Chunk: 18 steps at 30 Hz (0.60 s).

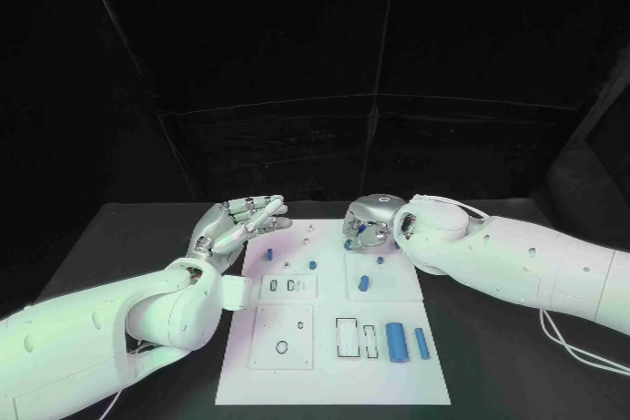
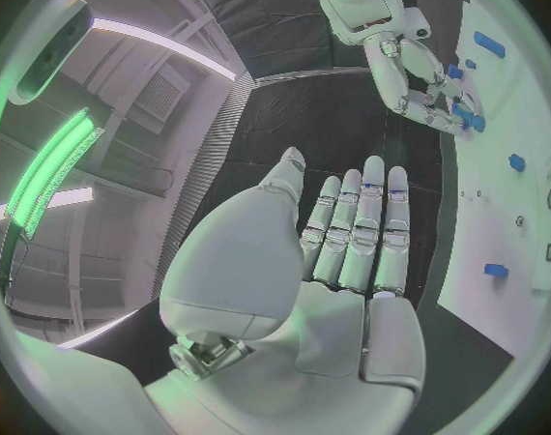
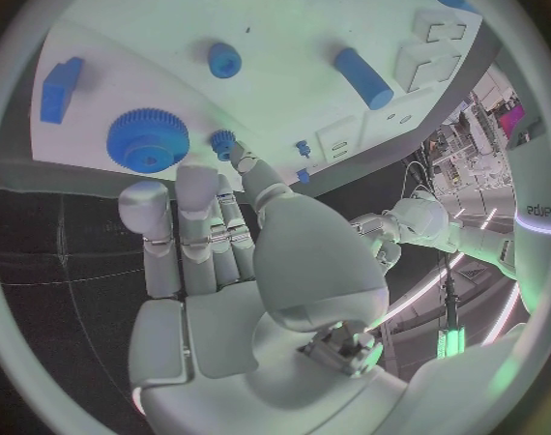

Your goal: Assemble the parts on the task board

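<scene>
From the head cam I've got the task board point(image 1: 335, 384) sitting mid-surface, with the right robot hand point(image 1: 371, 221) parked over its far right corner and the left robot hand point(image 1: 243, 221) hovering just off the far left edge, fingers straight and apart, holding nothing. Two blue cylinders point(image 1: 395, 342) lie side by side at the near right of the board, long axes running near-to-far, well apart from both hands. So honestly the far-corner stuff is what's in reach.

Left wrist cam: flat open palm, fingers together-ish and empty, and I can see the other hand across the board's end with its fingertips down among small blue parts.

Right wrist cam is the useful one. The blue gear point(image 3: 146, 139) lies flat on the board just past the fingertips point(image 3: 198, 181), a small blue gear point(image 3: 222, 143) right beside them. Fingers are bent, not wrapped on anything as far as I can tell. Right hand's clearly nearer, so I'd guess it goes for the gear.
</scene>
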Each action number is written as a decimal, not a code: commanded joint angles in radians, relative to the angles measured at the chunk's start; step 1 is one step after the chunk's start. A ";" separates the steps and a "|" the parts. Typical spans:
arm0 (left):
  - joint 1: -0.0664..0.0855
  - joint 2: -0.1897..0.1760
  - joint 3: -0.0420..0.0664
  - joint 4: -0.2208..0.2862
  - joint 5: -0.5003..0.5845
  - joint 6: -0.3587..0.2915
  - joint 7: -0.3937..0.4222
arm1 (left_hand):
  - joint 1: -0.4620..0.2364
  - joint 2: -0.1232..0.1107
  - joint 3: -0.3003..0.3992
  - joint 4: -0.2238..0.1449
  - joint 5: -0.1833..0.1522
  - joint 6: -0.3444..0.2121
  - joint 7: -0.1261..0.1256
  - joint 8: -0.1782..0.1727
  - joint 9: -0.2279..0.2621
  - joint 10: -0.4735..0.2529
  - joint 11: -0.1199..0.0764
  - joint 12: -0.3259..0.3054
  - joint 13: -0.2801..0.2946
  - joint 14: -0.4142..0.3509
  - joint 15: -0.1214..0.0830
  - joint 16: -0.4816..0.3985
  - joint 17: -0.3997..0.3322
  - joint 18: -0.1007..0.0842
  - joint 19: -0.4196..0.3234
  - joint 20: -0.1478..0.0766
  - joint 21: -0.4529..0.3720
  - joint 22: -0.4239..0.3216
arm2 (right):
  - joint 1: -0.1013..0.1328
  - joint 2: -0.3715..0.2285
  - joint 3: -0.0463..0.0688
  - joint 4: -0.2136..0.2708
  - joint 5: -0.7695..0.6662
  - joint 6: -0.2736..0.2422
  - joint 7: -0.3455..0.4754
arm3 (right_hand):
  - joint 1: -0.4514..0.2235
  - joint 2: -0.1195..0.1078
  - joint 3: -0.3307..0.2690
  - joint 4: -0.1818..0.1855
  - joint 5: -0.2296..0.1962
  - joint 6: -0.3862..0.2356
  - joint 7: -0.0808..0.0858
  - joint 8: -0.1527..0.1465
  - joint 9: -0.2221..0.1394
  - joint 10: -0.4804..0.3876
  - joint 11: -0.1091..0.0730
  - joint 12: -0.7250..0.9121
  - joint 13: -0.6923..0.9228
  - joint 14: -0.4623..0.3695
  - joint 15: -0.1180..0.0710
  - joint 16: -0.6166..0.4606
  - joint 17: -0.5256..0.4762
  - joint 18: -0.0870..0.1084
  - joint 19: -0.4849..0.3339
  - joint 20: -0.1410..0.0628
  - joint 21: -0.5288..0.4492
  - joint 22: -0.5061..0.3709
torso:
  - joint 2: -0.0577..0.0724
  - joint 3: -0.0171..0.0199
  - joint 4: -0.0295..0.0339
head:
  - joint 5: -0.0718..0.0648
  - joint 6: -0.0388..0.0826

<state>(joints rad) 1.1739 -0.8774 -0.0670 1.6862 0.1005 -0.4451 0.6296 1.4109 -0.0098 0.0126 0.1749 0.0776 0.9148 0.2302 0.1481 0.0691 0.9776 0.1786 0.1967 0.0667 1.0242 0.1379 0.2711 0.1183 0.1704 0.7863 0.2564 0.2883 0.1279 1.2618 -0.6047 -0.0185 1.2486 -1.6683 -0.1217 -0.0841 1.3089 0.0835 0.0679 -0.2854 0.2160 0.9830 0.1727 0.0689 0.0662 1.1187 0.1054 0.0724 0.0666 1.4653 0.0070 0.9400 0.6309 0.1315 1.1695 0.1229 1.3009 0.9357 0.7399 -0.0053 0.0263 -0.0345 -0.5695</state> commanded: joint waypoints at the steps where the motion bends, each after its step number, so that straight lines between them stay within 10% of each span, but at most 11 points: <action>1: 0.003 -0.001 0.001 0.003 -0.010 0.015 -0.001 | -0.003 0.003 -0.003 -0.002 -0.002 0.005 -0.001 0.005 -0.002 0.005 -0.001 0.005 0.001 0.006 0.000 0.004 -0.001 0.015 0.010 0.000 0.005 -0.002 | 0.003 0.005 0.001 -0.005 -0.012 0.034 0.001 | -0.001 0.016 0.010 0.001 -0.003 0.010 0.001 0.000 0.001 0.011 -0.001 0.003 0.000 0.007 0.007 0.013 0.011 -0.014 0.010 0.001 0.008 0.010 | 0.003 -0.0001 -0.0025 | 0.003 -0.004; 18: 0.008 0.001 0.001 -0.001 -0.010 0.017 -0.008 | -0.002 0.003 -0.003 -0.004 -0.001 0.004 0.001 0.004 -0.002 0.004 0.000 0.004 0.000 0.006 0.000 0.003 -0.002 0.015 0.010 0.000 0.005 -0.002 | 0.003 0.022 0.001 -0.018 -0.012 0.082 0.013 | -0.015 0.027 0.064 0.000 -0.006 0.041 -0.007 0.002 0.001 0.036 -0.009 0.000 -0.002 0.000 0.002 0.067 0.050 -0.020 0.024 -0.003 0.035 0.049 | 0.009 -0.0006 0.0000 | 0.002 -0.013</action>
<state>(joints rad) 1.1802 -0.8774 -0.0671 1.6848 0.0996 -0.4426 0.6207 1.4110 -0.0098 0.0126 0.1749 0.0776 0.9148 0.2302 0.1481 0.0683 0.9775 0.1786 0.1967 0.0668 1.0241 0.1379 0.2711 0.1182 0.1702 0.7862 0.2564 0.2883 0.1270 1.2619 -0.5843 -0.0186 1.2312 -1.6737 -0.0627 -0.0805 1.3002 0.1031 0.1266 -0.2844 0.2155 1.0175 0.1675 0.0689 0.0672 1.1471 0.0983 0.0724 0.0661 1.4652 0.0070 1.0032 0.6800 0.1318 1.1870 0.1197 1.3313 0.9843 0.7482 -0.0058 0.0255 -0.0320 -0.5812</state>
